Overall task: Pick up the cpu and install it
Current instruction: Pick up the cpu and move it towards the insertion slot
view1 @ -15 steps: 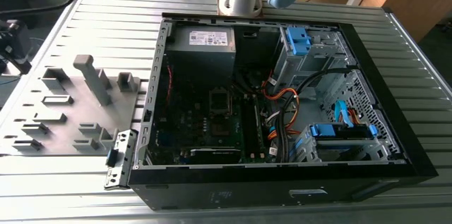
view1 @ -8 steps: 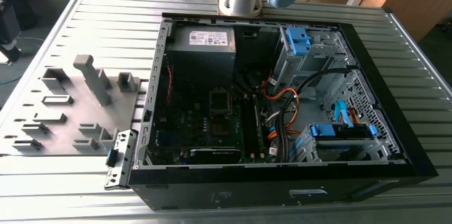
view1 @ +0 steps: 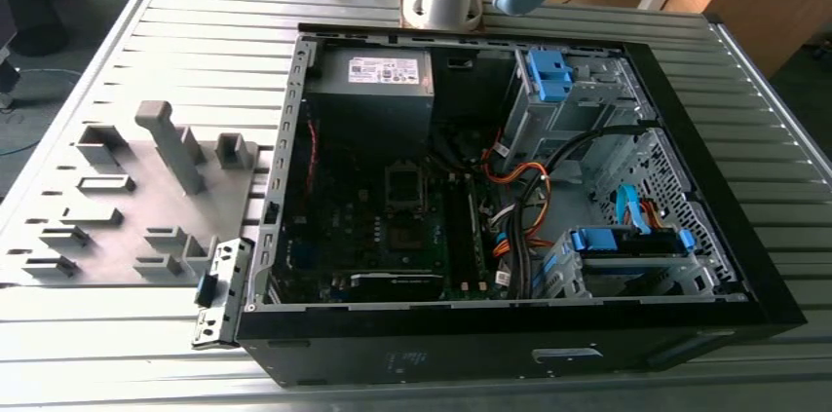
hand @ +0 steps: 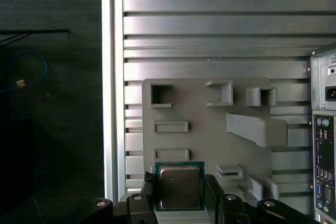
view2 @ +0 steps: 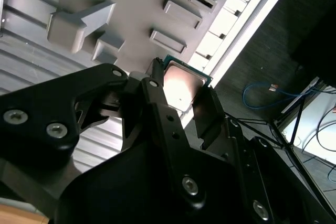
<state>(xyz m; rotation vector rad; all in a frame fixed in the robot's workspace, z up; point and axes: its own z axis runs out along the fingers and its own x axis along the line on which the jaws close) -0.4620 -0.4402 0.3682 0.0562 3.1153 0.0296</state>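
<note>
Where two black fingers (hand: 149,198) press its opposite edges, we see one cpu (hand: 179,186) held flat between them, its silvery lid facing both wrist cameras; nearly square, it shows no clear long axis; the gripper (view2: 182,82) is narrowed onto it; beyond it lies one grey holder tray (view1: 156,207), at the exterior view's left, beside one open computer case (view1: 520,349).
</note>
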